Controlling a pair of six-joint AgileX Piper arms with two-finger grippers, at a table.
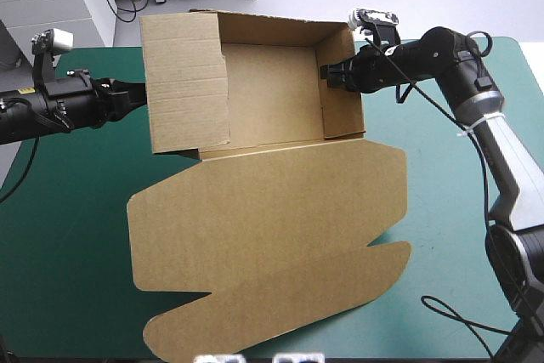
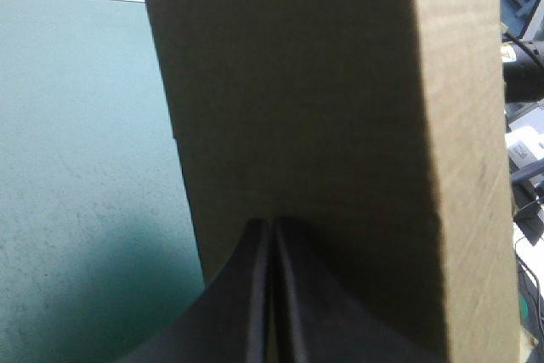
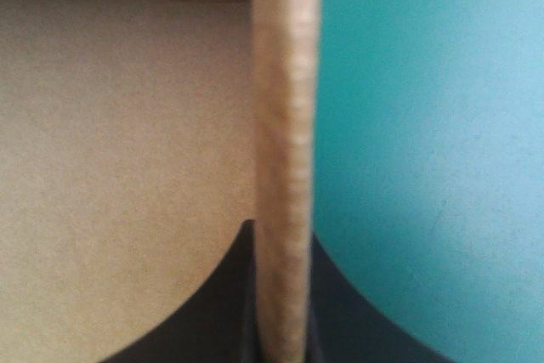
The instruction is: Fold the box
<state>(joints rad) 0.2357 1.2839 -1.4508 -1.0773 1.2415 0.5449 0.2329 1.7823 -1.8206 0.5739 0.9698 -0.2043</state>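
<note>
Now the brown box sits open on the teal-green table
Its lid lies flat; the right gripper pinches the right wall, the left gripper, pressed together, touches the left wall

Looks like plain brown corrugated board all over the box, matt and dry, with faint ribbing on the raised left wall and a rough, streaky cut edge on the right wall. Reads as smooth and matt on the teal-green cover, faintly mottled. Shows dull black with slight sheen on the fingers.
</note>
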